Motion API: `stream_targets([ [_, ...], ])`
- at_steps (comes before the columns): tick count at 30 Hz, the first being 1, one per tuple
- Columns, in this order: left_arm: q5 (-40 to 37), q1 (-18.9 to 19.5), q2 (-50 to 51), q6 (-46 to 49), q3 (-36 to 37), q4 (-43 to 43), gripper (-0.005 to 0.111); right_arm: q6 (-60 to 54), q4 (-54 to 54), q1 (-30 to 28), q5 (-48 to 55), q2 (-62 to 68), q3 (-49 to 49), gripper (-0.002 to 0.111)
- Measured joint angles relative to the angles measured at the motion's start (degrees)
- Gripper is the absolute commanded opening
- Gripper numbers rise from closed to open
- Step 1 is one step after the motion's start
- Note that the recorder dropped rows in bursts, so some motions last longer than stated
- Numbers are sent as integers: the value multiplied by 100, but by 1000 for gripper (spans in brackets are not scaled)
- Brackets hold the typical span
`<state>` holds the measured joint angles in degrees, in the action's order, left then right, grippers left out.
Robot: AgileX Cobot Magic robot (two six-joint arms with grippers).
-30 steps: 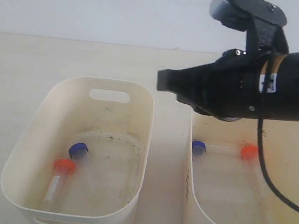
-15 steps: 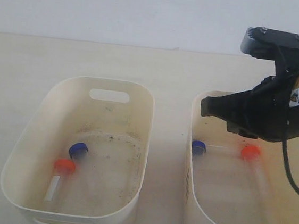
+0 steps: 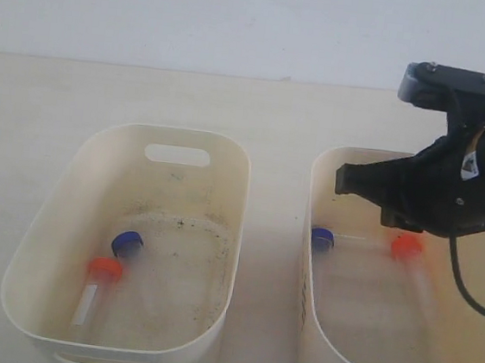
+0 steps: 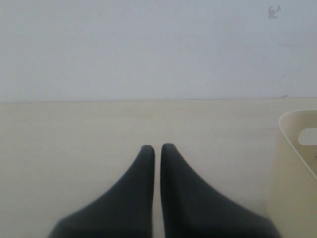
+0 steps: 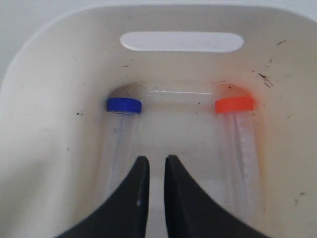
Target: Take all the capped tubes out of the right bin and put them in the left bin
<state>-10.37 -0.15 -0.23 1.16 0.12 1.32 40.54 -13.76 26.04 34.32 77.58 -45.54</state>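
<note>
Pickup: with right gripper (image 5: 157,158) barely parted and empty over right bin (image 5: 44,124), spread wider, straddle blue-capped tube (image 5: 120,134) mid-body, squeeze gently, lift straight.

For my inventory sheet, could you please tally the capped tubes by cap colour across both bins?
Blue-capped tubes: 2
Orange-red-capped tubes: 2
Total: 4

Bright, diffuse light washes the pale tabletop (image 3: 61,93) — shadows faint and soft — while the right gripper (image 5: 157,159) blurs close to its lens.
</note>
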Motion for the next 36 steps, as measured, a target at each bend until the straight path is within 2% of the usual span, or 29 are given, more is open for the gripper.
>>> stream_targets([
  [14, 0, 0, 0, 0, 0, 0, 4, 0, -57, -9, -268, 982, 0, 12],
  [23, 0, 0, 0, 0, 0, 0, 4, 397, -560, -9, -116, 1121, 0, 12],
  [25, 0, 0, 0, 0, 0, 0, 4, 407, -584, -9, -91, 1121, 0, 19],
  [29, 0, 0, 0, 0, 0, 0, 4, 407, -622, -9, -23, 1121, 0, 48],
  [30, 0, 0, 0, 0, 0, 0, 4, 407, -622, -9, -23, 1121, 0, 51],
  [36, 0, 0, 0, 0, 0, 0, 4, 407, -633, -9, -11, 1121, 0, 51],
])
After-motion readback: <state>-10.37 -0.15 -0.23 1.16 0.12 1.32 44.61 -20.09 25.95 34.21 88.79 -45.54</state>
